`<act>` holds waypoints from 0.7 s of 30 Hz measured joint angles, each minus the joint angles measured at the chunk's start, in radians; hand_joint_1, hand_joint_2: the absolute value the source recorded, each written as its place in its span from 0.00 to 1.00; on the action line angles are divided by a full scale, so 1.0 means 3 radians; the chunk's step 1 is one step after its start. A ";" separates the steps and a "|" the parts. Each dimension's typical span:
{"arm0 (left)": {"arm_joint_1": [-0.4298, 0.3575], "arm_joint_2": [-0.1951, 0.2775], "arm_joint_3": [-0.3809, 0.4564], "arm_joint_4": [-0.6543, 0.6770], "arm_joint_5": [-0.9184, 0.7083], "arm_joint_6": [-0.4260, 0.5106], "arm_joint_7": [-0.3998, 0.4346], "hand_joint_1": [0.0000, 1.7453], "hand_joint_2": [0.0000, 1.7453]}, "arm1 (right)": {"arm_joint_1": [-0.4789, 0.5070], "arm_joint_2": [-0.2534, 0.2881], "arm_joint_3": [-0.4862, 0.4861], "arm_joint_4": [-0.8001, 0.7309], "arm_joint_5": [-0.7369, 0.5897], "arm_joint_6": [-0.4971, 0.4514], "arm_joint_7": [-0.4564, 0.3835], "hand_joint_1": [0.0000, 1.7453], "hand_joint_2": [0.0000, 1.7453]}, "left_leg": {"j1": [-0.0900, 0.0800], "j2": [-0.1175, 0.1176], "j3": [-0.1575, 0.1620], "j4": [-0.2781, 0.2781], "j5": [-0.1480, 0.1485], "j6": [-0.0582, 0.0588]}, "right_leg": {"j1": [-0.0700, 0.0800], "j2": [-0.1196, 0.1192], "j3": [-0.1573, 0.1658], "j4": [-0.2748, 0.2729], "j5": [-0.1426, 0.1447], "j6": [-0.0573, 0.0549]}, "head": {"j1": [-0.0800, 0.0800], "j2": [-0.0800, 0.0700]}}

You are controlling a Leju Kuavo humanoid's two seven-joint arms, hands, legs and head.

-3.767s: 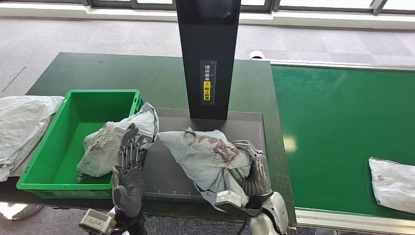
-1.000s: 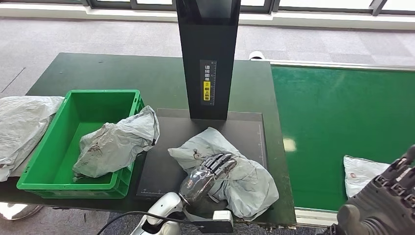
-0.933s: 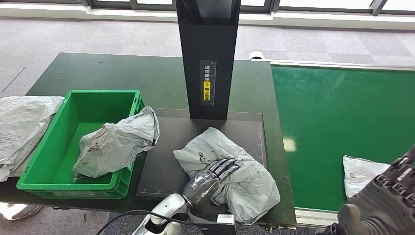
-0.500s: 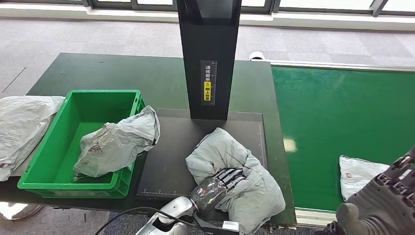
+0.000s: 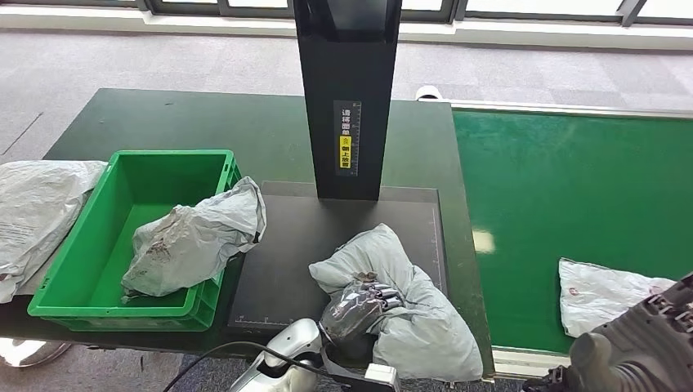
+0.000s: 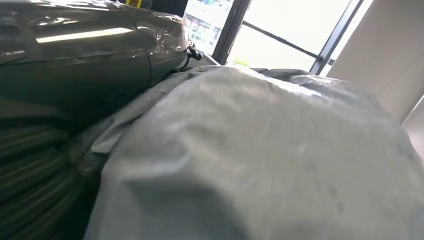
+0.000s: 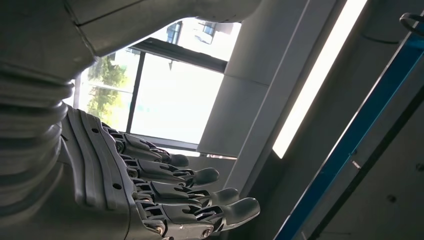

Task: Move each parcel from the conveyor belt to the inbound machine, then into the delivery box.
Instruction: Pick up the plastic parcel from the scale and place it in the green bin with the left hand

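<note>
In the head view, the left hand [image 5: 357, 304] at the lower centre was partly buried in the grey parcel [image 5: 409, 318], so its fingertips and the exact grip could not be made out. The right hand [image 5: 637, 359] was cut off by the lower right corner. The white parcel [image 5: 601, 294] on the conveyor belt [image 5: 564, 196] was partly covered by that hand. At the left edge, a crumpled grey bag [image 5: 37, 208] ran out of frame. The black column [image 5: 347, 90] of the inbound machine was cropped at the top, and its label [image 5: 346, 135] was too small to read.
</note>
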 joint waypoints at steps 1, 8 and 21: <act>0.0001 0.0000 0.0003 -0.0046 0.0053 0.0002 -0.0048 1.00 1.00 | -0.0001 0.0019 -0.0005 0.0000 0.0008 0.0000 0.0000 0.00 1.00 | 0.0000 0.0000 0.0000 0.0000 0.0000 0.0000 | 0.0000 0.0000 0.0000 0.0000 0.0000 0.0000 | 0.0000 0.0000; 0.0013 0.0002 0.0040 -0.0314 0.0205 0.0001 -0.0202 1.00 1.00 | -0.0001 0.0109 -0.0055 -0.0016 0.0041 0.0000 0.0000 0.00 1.00 | 0.0000 0.0000 -0.0002 0.0000 0.0000 0.0000 | 0.0000 0.0000 -0.0001 0.0000 0.0000 0.0000 | 0.0000 0.0000; 0.0194 0.0045 0.0412 -0.1311 0.0478 0.0156 -0.0250 1.00 1.00 | 0.0073 0.0183 -0.0095 -0.0146 0.0075 0.0000 0.0000 0.00 1.00 | 0.0000 -0.0001 -0.0005 -0.0001 0.0000 0.0000 | 0.0001 -0.0001 -0.0003 0.0002 -0.0001 0.0000 | -0.0001 0.0000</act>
